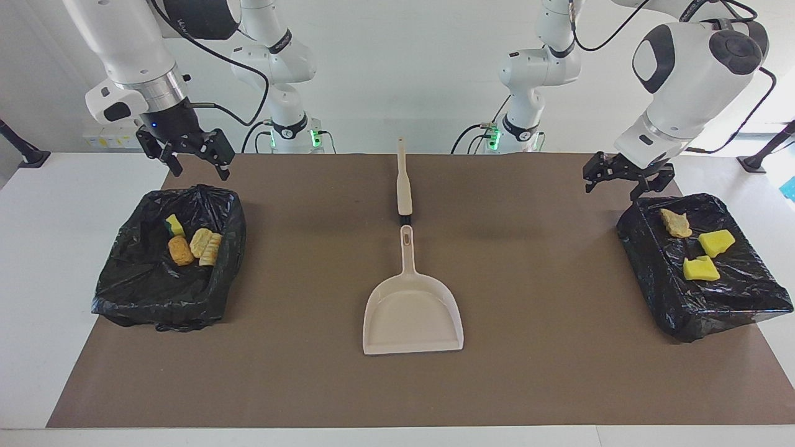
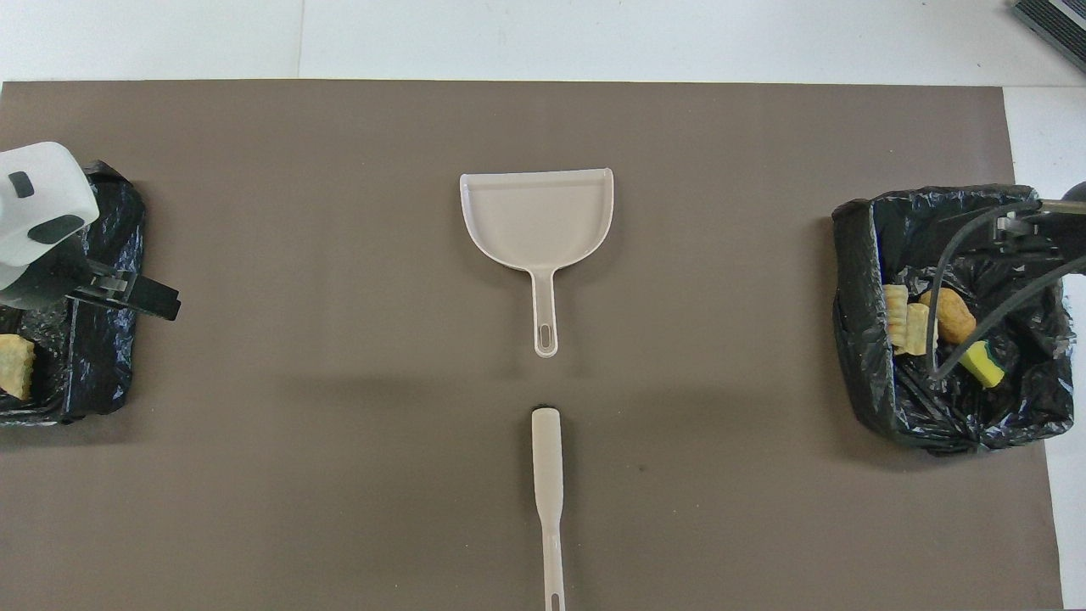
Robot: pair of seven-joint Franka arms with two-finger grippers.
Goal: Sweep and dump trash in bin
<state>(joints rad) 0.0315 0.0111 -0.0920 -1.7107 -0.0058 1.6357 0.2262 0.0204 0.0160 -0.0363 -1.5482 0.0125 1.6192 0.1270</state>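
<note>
Trash [image 1: 702, 248] binned, below open left gripper [image 1: 626, 180]

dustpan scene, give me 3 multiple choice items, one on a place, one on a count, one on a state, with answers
1. Where does the dustpan lie?
A. in a bin
B. on the brown mat, mid-table
C. in the left claw

2. How many scraps show in the bin at the left arm's end in the facing view?
A. one
B. three
C. six

3. What is the brush doing?
A. lying untouched on the mat
B. held by the right claw
C. standing in the dustpan

Answers:
1 B: it rests flat on the mat between the two bins.
2 B: one tan chunk and two yellow sponge pieces lie on the black liner.
3 A: the left claw and the right claw are both open, empty and away from it.
</note>
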